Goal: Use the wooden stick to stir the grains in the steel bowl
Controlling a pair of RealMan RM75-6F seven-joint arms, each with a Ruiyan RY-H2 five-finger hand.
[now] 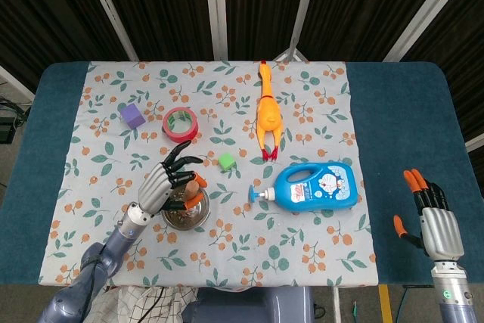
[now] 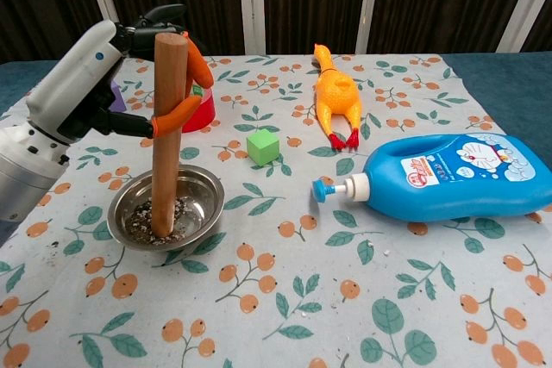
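over the steel bowl [image 2: 203,204], left hand [image 2: 82,84] pinches wooden stick [image 2: 168,135] (upright).

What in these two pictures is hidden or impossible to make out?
- Purple cube: in the chest view the left hand covers nearly all of it.
- Red tape roll: chest view, partly behind the wooden stick and fingers.
- Right hand: appears only in the head view, its arm cut by the bottom edge.
- Grains in the steel bowl: too small to identify.
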